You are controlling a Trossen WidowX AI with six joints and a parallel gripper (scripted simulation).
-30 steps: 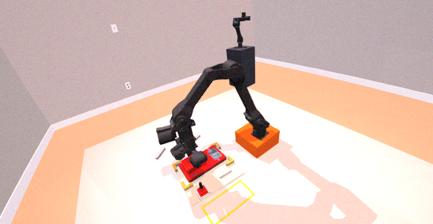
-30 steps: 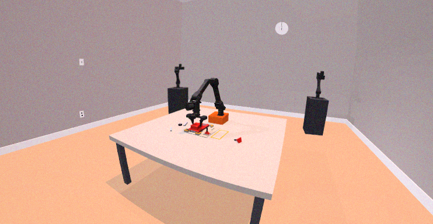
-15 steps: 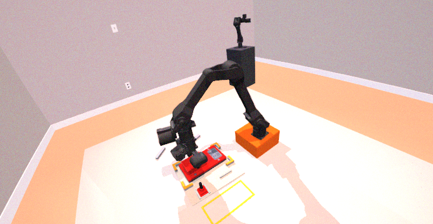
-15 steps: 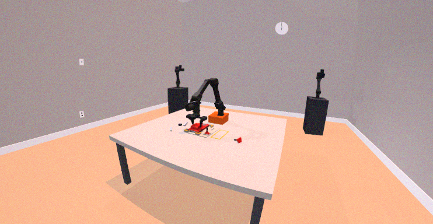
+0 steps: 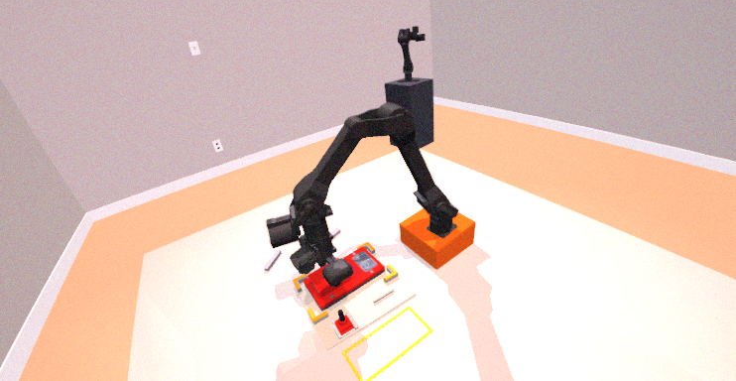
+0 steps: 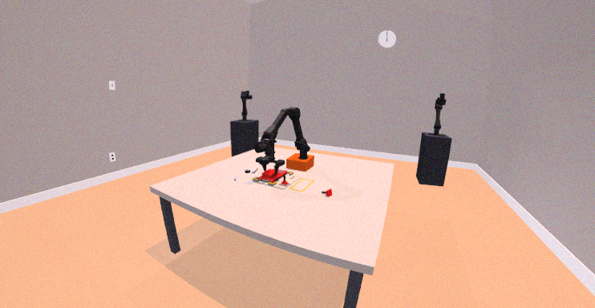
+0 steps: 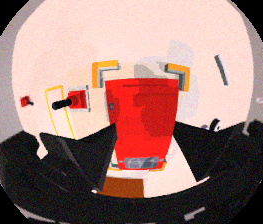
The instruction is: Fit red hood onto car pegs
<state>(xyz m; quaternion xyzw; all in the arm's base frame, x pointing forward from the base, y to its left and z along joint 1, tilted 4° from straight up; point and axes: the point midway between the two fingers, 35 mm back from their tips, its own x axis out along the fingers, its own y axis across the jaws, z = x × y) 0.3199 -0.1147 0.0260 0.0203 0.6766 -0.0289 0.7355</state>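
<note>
The red hood point(image 5: 319, 290) point(image 6: 270, 175) point(image 7: 144, 112) lies level on the car chassis point(image 5: 366, 263) in the jig, which has yellow corner brackets point(image 5: 391, 273). The pegs and corner holes are hidden under the hood and the fingers. My gripper point(image 5: 329, 271) point(image 6: 270, 166) point(image 7: 142, 163) points straight down over the hood. Its two dark fingers stand at the hood's two long sides and still press against them. A grey part shows at the chassis's uncovered end.
The arm's orange base point(image 5: 437, 239) stands right of the jig. A small red stand with a black knob point(image 5: 340, 321) and a yellow outlined rectangle point(image 5: 420, 318) lie in front. Short pale rods point(image 5: 273, 259) lie to the left. A small red piece point(image 6: 329, 192) lies further off.
</note>
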